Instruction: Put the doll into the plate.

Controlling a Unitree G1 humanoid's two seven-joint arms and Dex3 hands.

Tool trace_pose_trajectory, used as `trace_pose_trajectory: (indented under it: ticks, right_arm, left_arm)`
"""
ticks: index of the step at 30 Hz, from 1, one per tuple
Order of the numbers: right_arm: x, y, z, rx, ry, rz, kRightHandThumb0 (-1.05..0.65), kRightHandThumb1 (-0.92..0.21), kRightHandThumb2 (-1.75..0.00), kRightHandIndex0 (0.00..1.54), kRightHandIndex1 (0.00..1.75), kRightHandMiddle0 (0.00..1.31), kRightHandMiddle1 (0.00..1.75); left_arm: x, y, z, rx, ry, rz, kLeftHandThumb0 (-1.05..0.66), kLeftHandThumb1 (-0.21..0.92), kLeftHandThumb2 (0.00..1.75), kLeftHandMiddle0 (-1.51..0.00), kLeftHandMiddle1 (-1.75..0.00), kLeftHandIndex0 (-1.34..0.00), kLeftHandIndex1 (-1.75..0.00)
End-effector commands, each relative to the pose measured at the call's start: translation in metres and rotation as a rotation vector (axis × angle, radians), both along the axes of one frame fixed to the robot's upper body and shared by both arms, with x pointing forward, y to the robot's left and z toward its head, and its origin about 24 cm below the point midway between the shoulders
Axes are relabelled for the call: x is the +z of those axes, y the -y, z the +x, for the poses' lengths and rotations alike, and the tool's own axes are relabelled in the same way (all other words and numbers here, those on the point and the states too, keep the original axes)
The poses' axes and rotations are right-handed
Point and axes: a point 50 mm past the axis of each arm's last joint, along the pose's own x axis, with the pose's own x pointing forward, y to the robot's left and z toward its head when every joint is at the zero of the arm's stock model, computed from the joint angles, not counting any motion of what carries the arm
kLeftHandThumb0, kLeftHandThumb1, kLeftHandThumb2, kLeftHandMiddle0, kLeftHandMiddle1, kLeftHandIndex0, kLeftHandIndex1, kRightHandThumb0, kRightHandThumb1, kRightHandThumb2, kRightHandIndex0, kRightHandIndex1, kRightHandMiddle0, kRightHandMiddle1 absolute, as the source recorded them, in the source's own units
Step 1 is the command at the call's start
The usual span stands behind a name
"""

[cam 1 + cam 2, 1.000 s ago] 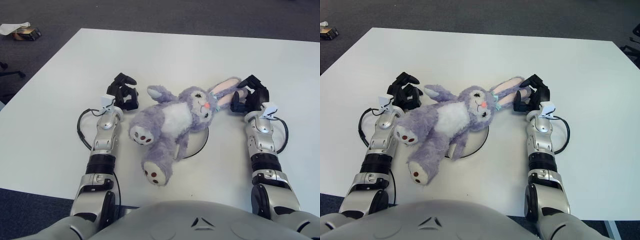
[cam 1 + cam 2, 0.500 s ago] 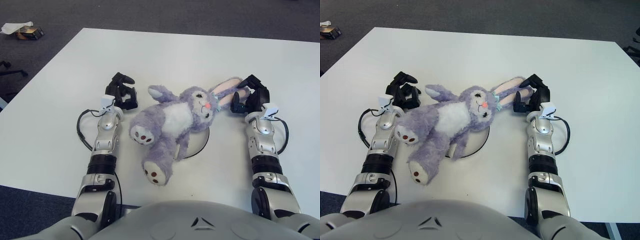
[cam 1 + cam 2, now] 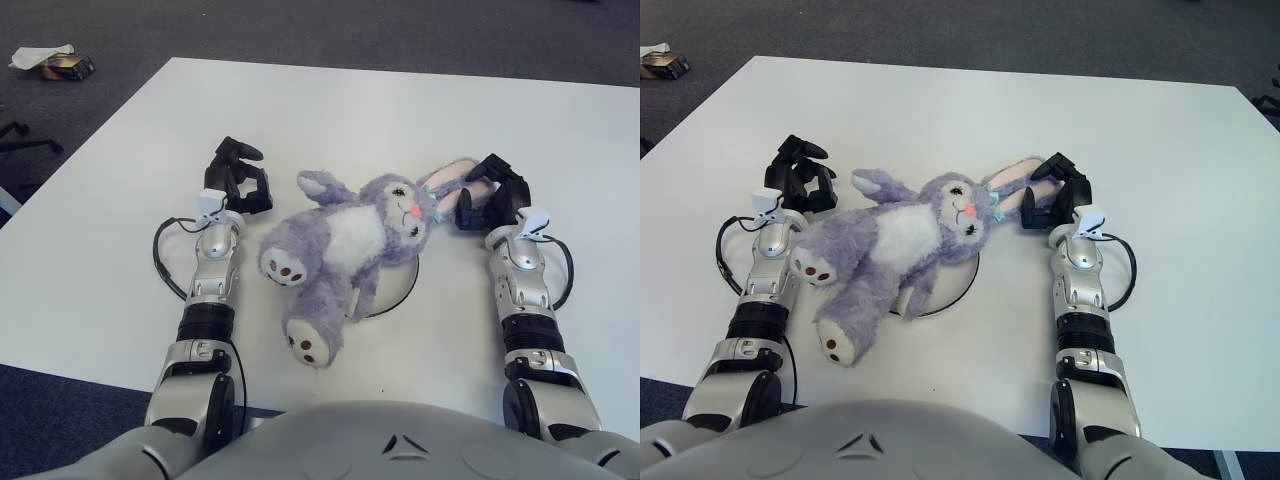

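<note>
A purple plush bunny doll (image 3: 350, 235) lies on its back in the middle of the table, its body over a white round plate (image 3: 405, 286) and its legs hanging past the rim toward me. My left hand (image 3: 238, 180) shows to the left of the doll's raised arm, fingers curled and apart from the fur. At the doll's pink-lined ears (image 3: 452, 180) is my right hand (image 3: 486, 192). Its fingers are nearly closed at the ear tips and grip nothing.
The white table (image 3: 330, 110) stretches far behind the doll. Its near edge runs just below the doll's foot (image 3: 305, 340). Black cables loop beside each wrist. On the grey floor at the far left lie a small box and a crumpled paper (image 3: 50, 62).
My left hand has drawn a little up and to the left, away from the doll's arm. My right hand has shifted slightly left toward the ears. The doll has barely moved.
</note>
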Motion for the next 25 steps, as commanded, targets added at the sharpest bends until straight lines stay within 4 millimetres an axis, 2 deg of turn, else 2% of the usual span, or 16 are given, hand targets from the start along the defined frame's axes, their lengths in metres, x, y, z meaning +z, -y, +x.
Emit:
trace_pose_trajectory:
  ticks: [1,7,25]
  right_arm:
    - [-0.041,-0.009,-0.023,-0.002,-0.150,0.059,-0.01,0.09,-1.75,0.92,1.75,0.74,1.63]
    - [-0.042,-0.009,-0.024,0.013,-0.158,0.056,-0.01,0.09,-1.74,0.91,1.75,0.74,1.63]
    - [-0.042,-0.013,-0.023,0.032,-0.184,0.063,-0.01,0.05,-1.70,0.89,1.75,0.72,1.62]
  left_arm:
    - [-0.028,-0.015,-0.014,0.062,-0.078,0.010,-0.01,0.26,1.39,-0.54,-1.75,-0.52,-1.75]
    - [-0.035,-0.025,-0.018,0.129,-0.092,-0.025,-0.01,0.27,1.37,-0.53,-1.75,-0.52,-1.75]
    - [-0.041,-0.025,-0.019,0.157,-0.119,-0.038,-0.01,0.28,1.37,-0.53,-1.75,-0.51,-1.75]
